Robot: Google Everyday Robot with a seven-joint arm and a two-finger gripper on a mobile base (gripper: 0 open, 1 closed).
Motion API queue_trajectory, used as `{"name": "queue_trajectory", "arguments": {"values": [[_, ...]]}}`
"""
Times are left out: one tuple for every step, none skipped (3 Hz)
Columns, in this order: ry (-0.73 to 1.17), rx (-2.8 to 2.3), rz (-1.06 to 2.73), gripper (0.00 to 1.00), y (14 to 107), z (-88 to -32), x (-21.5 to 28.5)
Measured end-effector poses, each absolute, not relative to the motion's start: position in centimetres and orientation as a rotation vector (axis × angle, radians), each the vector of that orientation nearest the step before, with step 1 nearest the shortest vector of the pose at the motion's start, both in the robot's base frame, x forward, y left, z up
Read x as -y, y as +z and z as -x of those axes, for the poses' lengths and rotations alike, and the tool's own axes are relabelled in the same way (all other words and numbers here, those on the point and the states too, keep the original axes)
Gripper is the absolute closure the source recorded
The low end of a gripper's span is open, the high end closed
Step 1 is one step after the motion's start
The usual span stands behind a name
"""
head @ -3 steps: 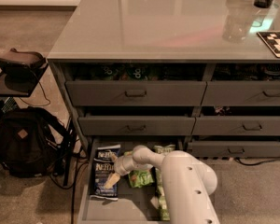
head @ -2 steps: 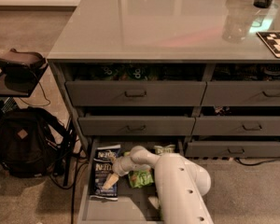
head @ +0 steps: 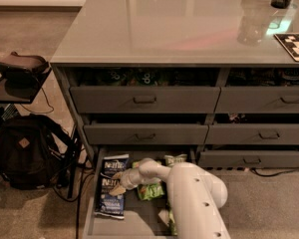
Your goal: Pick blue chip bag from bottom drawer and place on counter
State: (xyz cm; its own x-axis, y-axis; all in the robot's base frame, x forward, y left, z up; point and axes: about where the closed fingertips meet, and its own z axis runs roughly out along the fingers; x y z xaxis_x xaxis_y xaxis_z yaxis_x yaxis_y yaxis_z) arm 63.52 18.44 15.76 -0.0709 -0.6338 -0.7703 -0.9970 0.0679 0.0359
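- The blue chip bag [head: 108,201] lies flat in the left part of the open bottom drawer [head: 138,217], low in the frame and left of the middle.
- Its long side runs from the top of the frame to the bottom, leaning a little. The white name is at its top end, so that end points to the cabinet.
- A second blue bag [head: 114,164] just like it lies right above it in the frame, turned the same way. The two touch or overlap.
- My gripper [head: 118,182] is down in the drawer, right where the two blue bags meet. My white arm [head: 192,195] reaches in from the lower right.
- My gripper is about half open and closing; I cannot tell if it has hold of a bag.
- A green bag [head: 150,190] lies just right of my gripper.
- The counter [head: 154,29] fills the top of the frame, above the drawers.
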Motion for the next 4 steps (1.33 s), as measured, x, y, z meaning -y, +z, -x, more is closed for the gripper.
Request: {"name": "queue_trajectory", "arguments": {"values": [[0.764,-1.779,1.588,0.66,16.1,-62.8,-18.1],[0.762,-1.783,1.510,0.89,17.9,-62.8,-16.7],[0.823,-1.742,1.387,1.00,22.5,-62.2,-13.7],[0.889,-1.663,1.316,1.00,28.9,-60.6,-8.2]]}}
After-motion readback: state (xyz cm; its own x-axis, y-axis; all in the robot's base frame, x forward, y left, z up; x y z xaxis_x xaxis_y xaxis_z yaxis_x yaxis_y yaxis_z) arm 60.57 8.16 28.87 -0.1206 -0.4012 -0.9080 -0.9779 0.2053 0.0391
